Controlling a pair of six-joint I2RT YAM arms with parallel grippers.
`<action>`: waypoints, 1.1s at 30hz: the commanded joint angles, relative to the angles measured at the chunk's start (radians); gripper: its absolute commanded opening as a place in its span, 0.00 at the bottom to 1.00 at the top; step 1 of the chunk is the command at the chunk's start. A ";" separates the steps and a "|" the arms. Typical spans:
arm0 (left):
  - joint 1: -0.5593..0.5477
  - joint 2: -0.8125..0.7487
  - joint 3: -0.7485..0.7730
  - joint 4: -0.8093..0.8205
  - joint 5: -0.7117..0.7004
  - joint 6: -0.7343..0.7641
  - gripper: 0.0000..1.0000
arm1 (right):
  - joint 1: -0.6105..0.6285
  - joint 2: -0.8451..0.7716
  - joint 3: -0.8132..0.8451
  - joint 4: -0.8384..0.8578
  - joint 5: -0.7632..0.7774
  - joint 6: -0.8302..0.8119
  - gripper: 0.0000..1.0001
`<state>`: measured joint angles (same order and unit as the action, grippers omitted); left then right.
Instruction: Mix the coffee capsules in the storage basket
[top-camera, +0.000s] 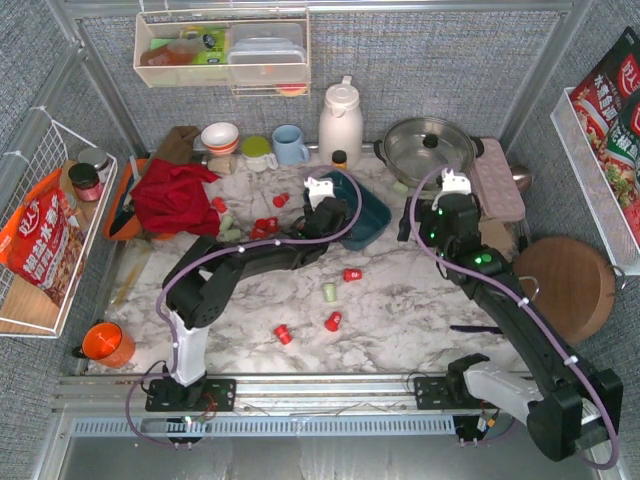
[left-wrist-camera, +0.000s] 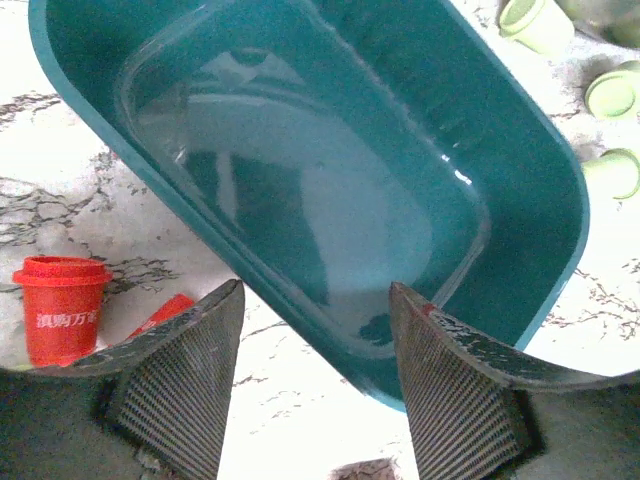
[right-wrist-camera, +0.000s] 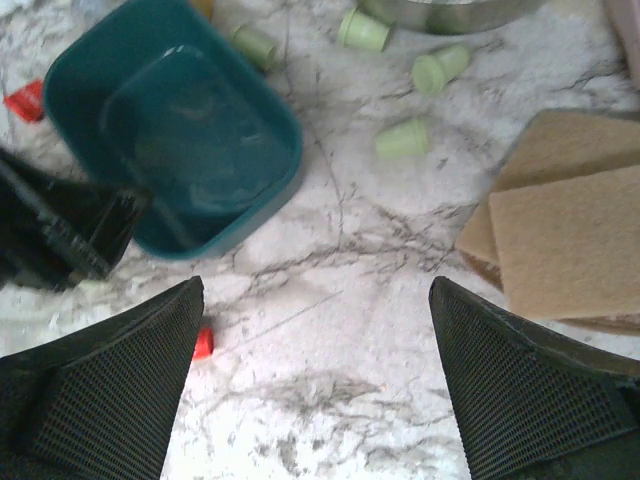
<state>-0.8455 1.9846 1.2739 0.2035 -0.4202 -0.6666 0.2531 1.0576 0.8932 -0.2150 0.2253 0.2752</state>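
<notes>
Marble counter (top-camera: 400, 310) is carrying the empty storage basket (left-wrist-camera: 300, 200). The left pincer (left-wrist-camera: 315, 290) is straddling its rim, unclenched, and the right pincer (right-wrist-camera: 315, 285) is hovering released nearby. Clamping off-centre could tip the basket.

One basket (right-wrist-camera: 180, 130); near it four green capsules (right-wrist-camera: 403, 137), several red capsules (right-wrist-camera: 22, 98), two tan pads (right-wrist-camera: 570, 240).

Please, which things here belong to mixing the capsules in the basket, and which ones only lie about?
For the job: storage basket, empty; red capsules and green capsules, loose outside it.
Only lying about: red cloth, blue mug, white jug, lidded pan, orange cup, brown pads.
</notes>
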 joint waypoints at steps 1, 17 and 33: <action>0.006 0.030 0.021 0.002 -0.006 0.003 0.68 | 0.055 -0.054 -0.050 -0.001 0.025 0.008 0.99; 0.012 0.042 0.052 -0.093 -0.071 0.021 0.62 | 0.081 -0.089 -0.114 0.040 0.014 0.028 0.99; 0.014 0.051 0.075 -0.099 -0.063 0.063 0.41 | 0.083 -0.099 -0.112 0.029 0.008 0.022 0.99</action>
<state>-0.8333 2.0308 1.3319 0.1230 -0.4915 -0.6308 0.3336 0.9611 0.7799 -0.2043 0.2321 0.2970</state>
